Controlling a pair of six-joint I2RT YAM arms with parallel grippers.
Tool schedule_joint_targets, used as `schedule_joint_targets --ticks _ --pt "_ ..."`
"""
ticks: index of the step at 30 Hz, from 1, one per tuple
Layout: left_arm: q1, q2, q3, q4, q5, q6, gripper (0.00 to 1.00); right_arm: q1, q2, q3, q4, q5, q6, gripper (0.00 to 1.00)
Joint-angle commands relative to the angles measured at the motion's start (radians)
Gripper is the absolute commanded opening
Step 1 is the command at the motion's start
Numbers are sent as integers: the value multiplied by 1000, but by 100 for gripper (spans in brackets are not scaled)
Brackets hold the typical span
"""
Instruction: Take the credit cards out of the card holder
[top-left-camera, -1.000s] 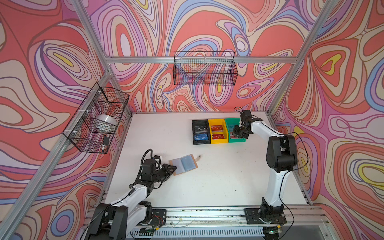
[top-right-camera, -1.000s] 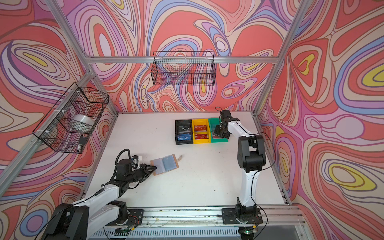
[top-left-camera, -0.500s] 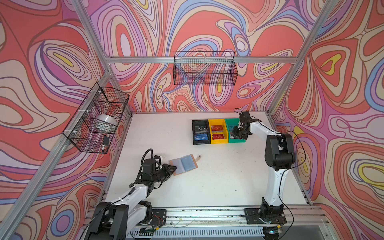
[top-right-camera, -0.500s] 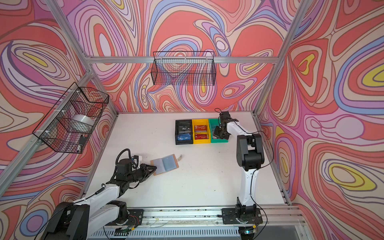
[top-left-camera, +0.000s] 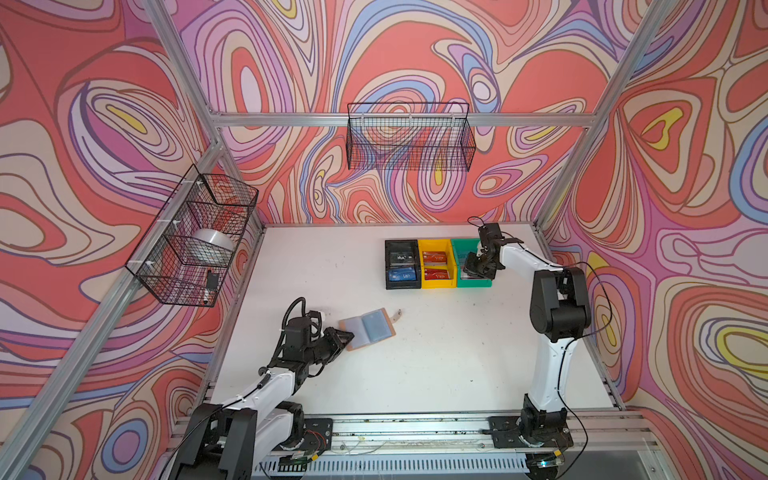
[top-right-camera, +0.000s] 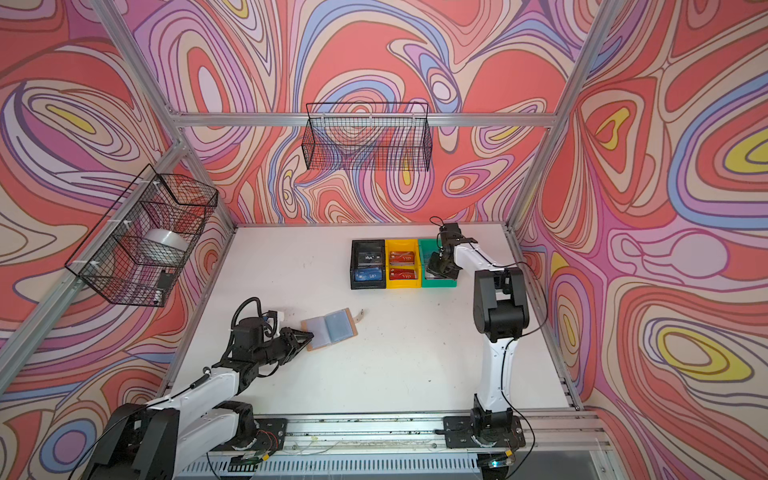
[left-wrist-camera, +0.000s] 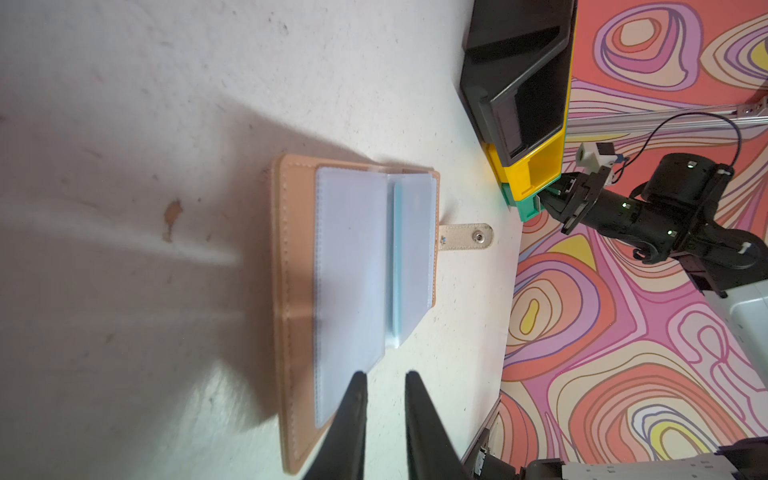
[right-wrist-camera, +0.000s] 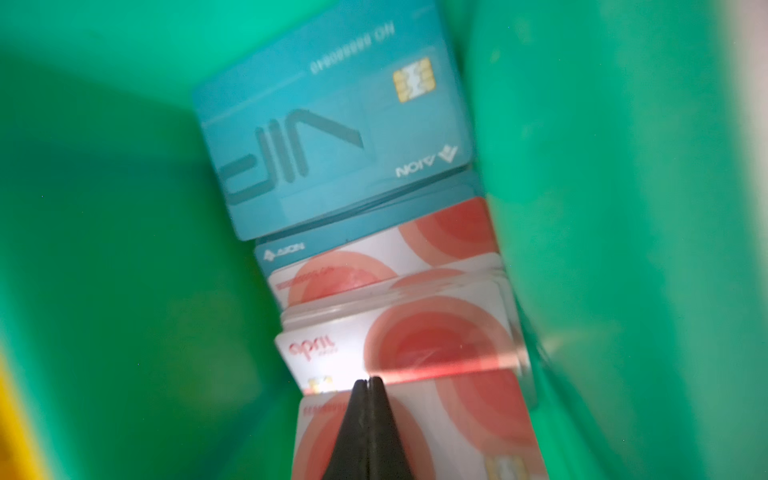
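right gripper (right-wrist-camera: 368, 380): pinched fully shut, nothing visibly caught, you've eased it a touch further into the green bin (right-wrist-camera: 124, 208), red-circle cards (right-wrist-camera: 415, 340) right under its tips | left gripper (left-wrist-camera: 384, 374): cracked open, empty, hasn't budged, card holder (left-wrist-camera: 295, 270) lying open just ahead | sleeves (left-wrist-camera: 353, 270) look emptied imo

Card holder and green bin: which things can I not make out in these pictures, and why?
Card holder sleeves, left wrist view: cloudy bluish plastic; whether any card is inside cannot be told.
Right gripper, right wrist view: shut above a pale red-circle card; its own tips and blur hide whether it pinches one.
Green bin, both top views: that gripper covers its contents.
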Motion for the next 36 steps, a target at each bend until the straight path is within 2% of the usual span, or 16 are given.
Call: schedule_joint_targets --ticks 1,8,19,36 --pt "7 5 18 23 -6 12 21 -7 -117 -13 29 -5 -16 0" --pt "7 13 13 35 -5 10 20 -7 -213 -51 -15 14 -22 0" --pt "7 35 8 72 8 -2 20 -7 -253 -244 34 -32 2 0" --pt "7 20 10 46 2 4 20 -7 -157 -213 33 1 -9 0"
